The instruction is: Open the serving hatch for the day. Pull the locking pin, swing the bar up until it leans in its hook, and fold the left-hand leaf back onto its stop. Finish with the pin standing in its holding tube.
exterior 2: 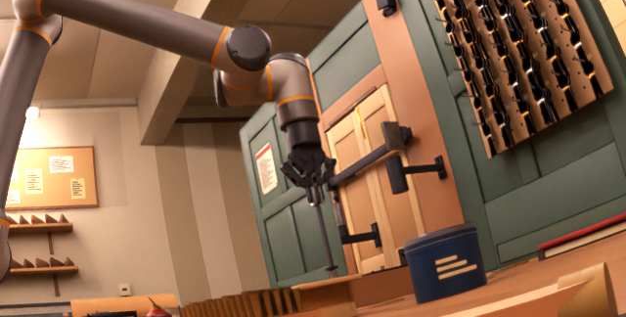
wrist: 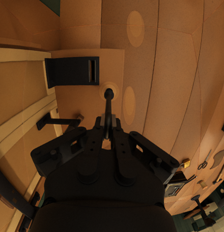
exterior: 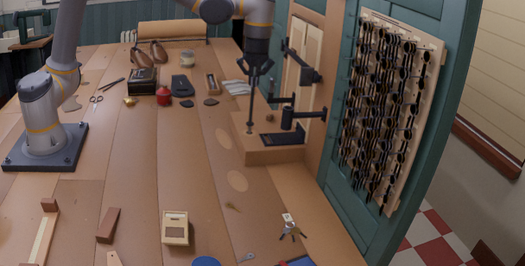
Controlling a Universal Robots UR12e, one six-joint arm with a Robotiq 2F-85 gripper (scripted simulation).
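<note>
The locking pin [exterior: 251,100] is a long dark rod, held upright by its top in my closed gripper [exterior: 254,71]. Its lower end sits at the round hole of the holding tube [exterior: 249,131] in the wooden block [exterior: 267,141] by the hatch. In the wrist camera the pin [wrist: 108,112] runs straight down from the gripper [wrist: 108,127] to that hole. The bar [exterior: 298,61] slants across the cream hatch leaves [exterior: 302,68], which stand closed in the frame. A black slotted plate [exterior: 283,137] lies on the block beside the tube.
Behind the work rises the green hatch wall with a board of hanging keys [exterior: 388,109]. Shoes, a red pot [exterior: 163,96], a black box [exterior: 142,81] and scissors lie on the far bench. A blue tin [exterior 2: 447,260] and a small box [exterior: 175,227] sit nearer the front.
</note>
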